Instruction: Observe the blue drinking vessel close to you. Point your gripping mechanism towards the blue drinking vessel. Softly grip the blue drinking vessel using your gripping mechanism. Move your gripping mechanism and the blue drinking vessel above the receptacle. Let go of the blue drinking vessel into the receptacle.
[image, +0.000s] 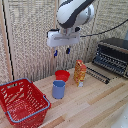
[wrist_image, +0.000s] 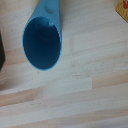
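Note:
A light-blue cup (image: 58, 89) stands upright on the wooden table, just in front of a small red bowl. My gripper (image: 61, 51) hangs well above it on the white arm, its two dark-blue-tipped fingers pointing down, spread apart and holding nothing. The wrist view looks straight down into the cup's open mouth (wrist_image: 43, 41); my fingers do not show there. The red lattice basket (image: 22, 101) with a blue-grey rim sits at the exterior view's left, near the table's front edge.
The red bowl (image: 62, 75) and an orange packet (image: 79, 71) stand behind the cup. A toaster oven (image: 112, 56) with its door down fills the exterior view's right. A slatted screen backs the table.

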